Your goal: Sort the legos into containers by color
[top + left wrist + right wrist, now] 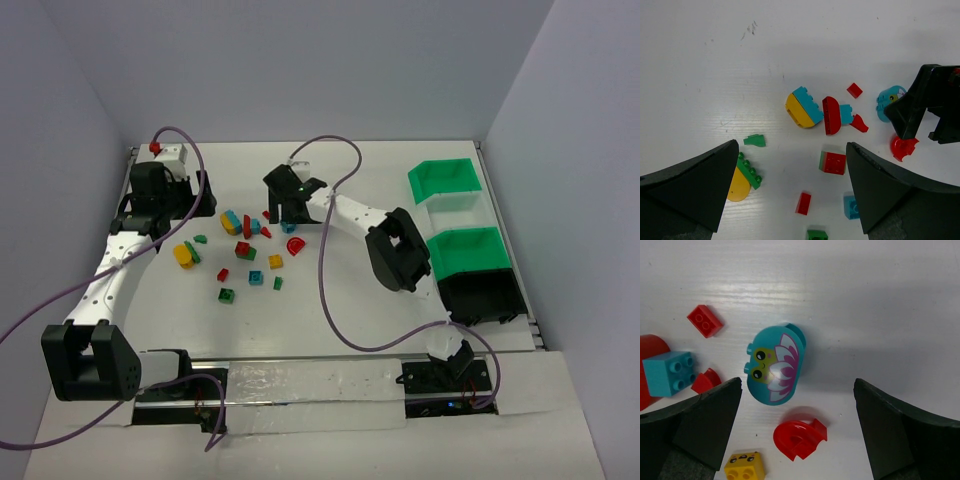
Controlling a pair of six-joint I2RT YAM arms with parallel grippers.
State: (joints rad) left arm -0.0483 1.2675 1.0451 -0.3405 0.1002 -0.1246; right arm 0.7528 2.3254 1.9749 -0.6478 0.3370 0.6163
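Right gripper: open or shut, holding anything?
The right gripper is open and empty: its fingers stand wide apart, and the teal frog brick lies on the table near the gap, touching neither.

no readable text, labels, numbers or signs anywhere

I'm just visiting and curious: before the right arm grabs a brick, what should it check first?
1. Right gripper open: ok.
2. Teal frog brick centred ahead of it: ok.
3. Nothing else inside the grasp: not ok, red arch piece lies there too.
4. Left gripper open, empty, apart from the right: ok.
5. Which green bin takes teal: cannot tell.
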